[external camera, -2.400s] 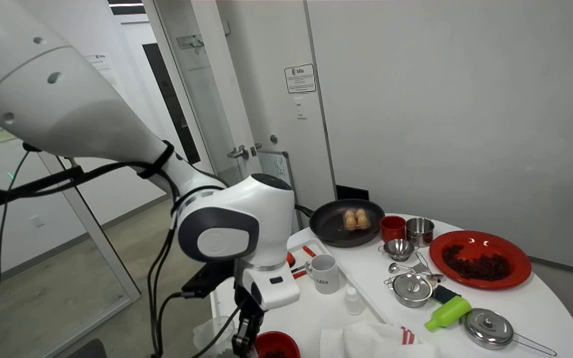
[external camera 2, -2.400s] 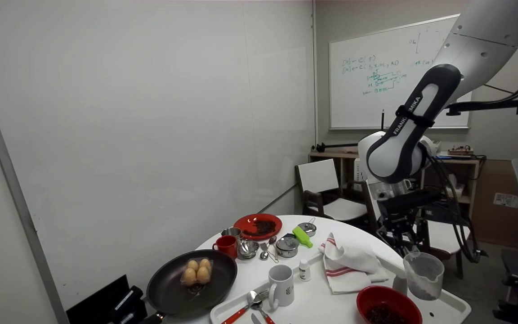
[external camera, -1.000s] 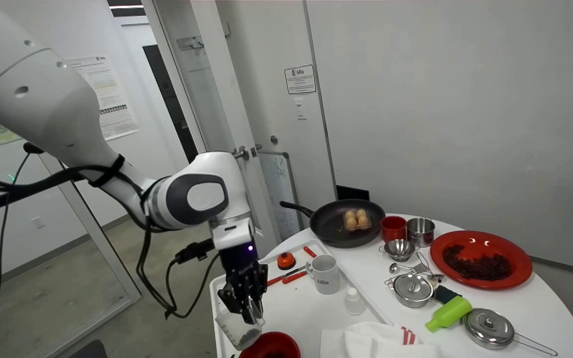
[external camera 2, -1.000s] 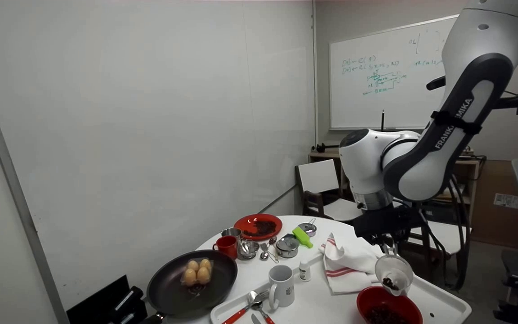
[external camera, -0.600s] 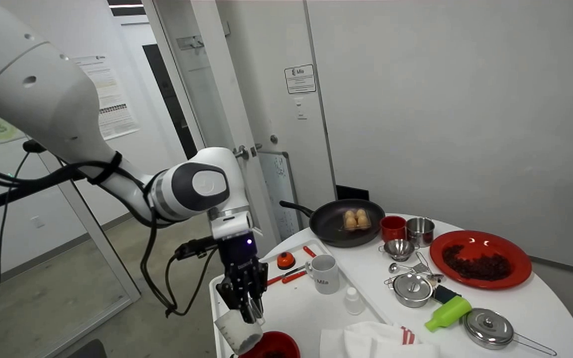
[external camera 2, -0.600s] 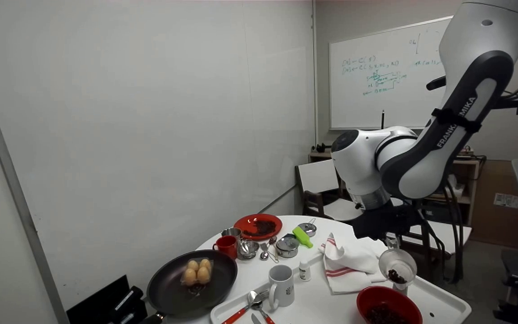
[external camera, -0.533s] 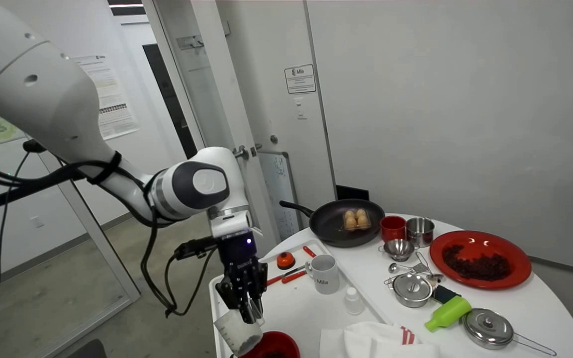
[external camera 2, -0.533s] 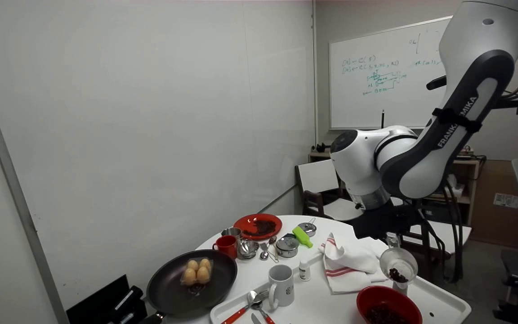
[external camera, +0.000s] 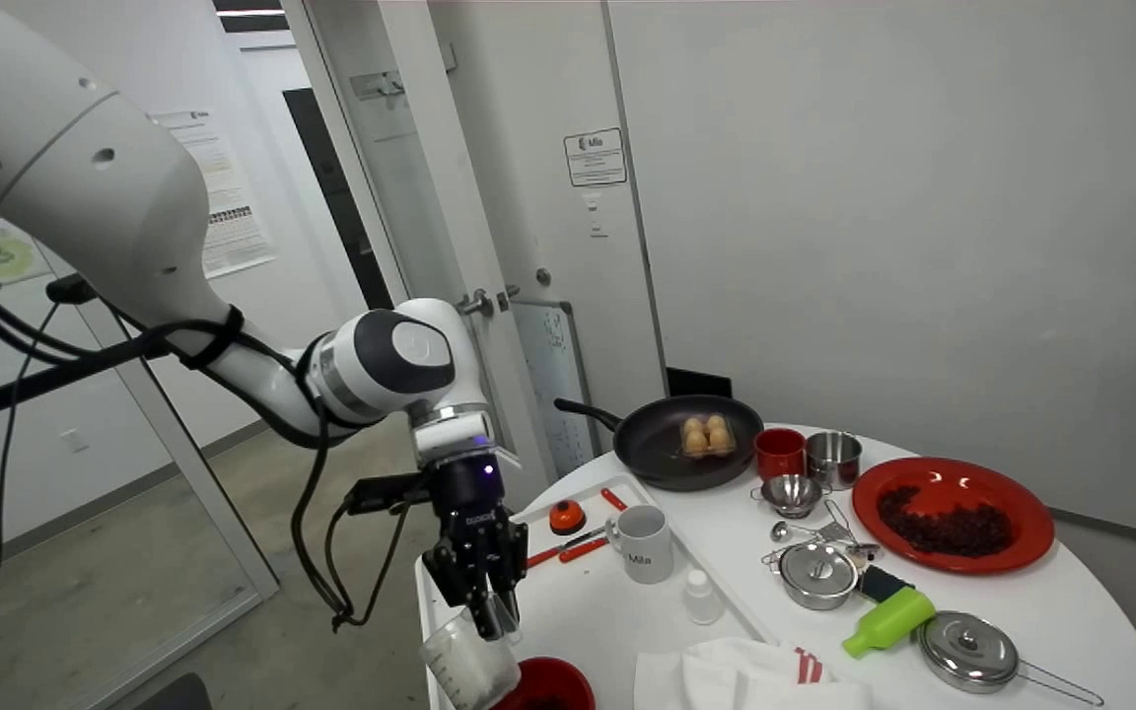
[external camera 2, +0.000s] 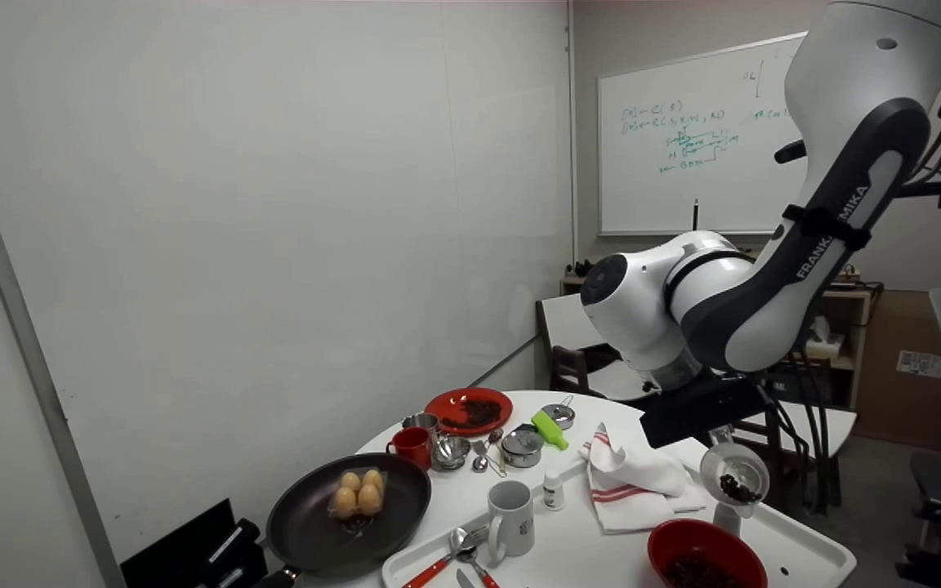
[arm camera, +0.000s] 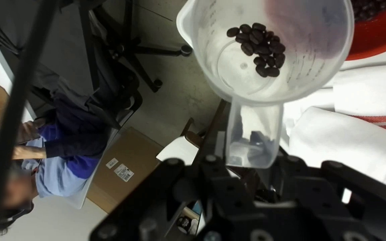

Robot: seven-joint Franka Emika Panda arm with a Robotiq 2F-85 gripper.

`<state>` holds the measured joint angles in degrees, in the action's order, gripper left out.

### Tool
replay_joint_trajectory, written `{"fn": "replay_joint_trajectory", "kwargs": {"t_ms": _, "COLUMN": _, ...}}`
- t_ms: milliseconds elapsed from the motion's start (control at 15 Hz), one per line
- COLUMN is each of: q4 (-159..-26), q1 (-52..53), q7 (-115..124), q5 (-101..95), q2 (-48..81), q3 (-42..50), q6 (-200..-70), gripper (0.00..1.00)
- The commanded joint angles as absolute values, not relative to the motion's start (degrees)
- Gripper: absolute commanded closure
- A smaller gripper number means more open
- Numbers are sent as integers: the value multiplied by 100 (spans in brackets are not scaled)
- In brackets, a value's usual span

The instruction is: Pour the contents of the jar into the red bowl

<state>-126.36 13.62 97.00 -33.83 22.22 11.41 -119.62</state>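
Observation:
The jar is a translucent plastic measuring jug [external camera: 469,663] with a spout and a handle; it also shows in an exterior view [external camera 2: 720,467]. In the wrist view the jug [arm camera: 308,82] holds a small heap of dark beans [arm camera: 261,47]. My gripper [external camera: 496,623] is shut on its handle, which sits between the fingers in the wrist view [arm camera: 253,144]. The jug hangs tilted above the tray, its mouth turned towards the red bowl's side. The glossy red bowl [external camera 2: 666,539] stands on the tray with dark beans inside; its edge shows in the wrist view [arm camera: 385,36].
A white tray [external camera 2: 822,549] carries a grey mug [external camera 2: 511,514], cutlery, a small white bottle [external camera 2: 553,492] and a striped towel [external camera 2: 634,490]. A grey cylinder [external camera 2: 726,520] stands behind the bowl. A wide red dish [external camera: 1017,513], pans and a pan with eggs [external camera: 657,463] are farther off.
Since 2.4 s ago the jug has swung towards the red bowl and tipped. Over the last half second it has shifted slightly away from the bowl, with beans still inside.

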Motion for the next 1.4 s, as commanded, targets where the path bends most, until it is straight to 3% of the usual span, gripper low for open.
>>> {"fn": "replay_joint_trajectory", "kwargs": {"t_ms": 0, "q4": -12144, "q1": 1271, "q7": 9915, "q5": -3704, "q2": 2695, "q3": 896, "q6": -11506, "gripper": 90}}
{"fn": "replay_joint_trajectory", "kwargs": {"t_ms": 1333, "q4": -10348, "q1": 1436, "q7": 10457, "q5": -5060, "q2": 4476, "q3": 595, "q6": -9782, "gripper": 90}}
